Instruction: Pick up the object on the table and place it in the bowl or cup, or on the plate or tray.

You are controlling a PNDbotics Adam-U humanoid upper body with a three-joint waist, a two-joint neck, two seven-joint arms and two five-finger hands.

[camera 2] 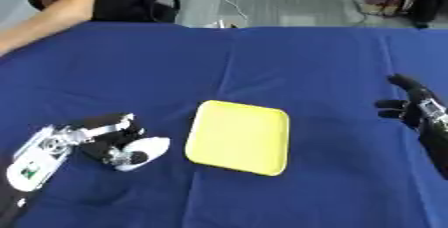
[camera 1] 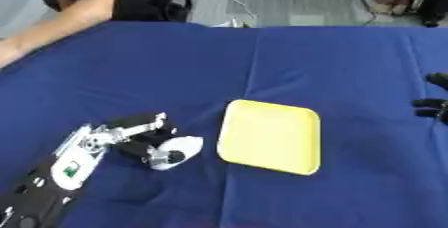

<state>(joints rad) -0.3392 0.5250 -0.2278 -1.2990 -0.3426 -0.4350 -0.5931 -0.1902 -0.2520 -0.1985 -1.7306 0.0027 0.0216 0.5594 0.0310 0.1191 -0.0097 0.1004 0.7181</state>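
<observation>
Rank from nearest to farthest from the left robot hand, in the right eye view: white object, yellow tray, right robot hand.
1. White object, held in the left robot hand.
2. Yellow tray, just right of it.
3. Right robot hand, open at the far right edge.

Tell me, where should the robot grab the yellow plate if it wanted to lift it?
Probably by its left edge, the side nearest the left hand. The yellow plate lies flat on the blue cloth, so only its raised rim offers anything to pinch.
</observation>
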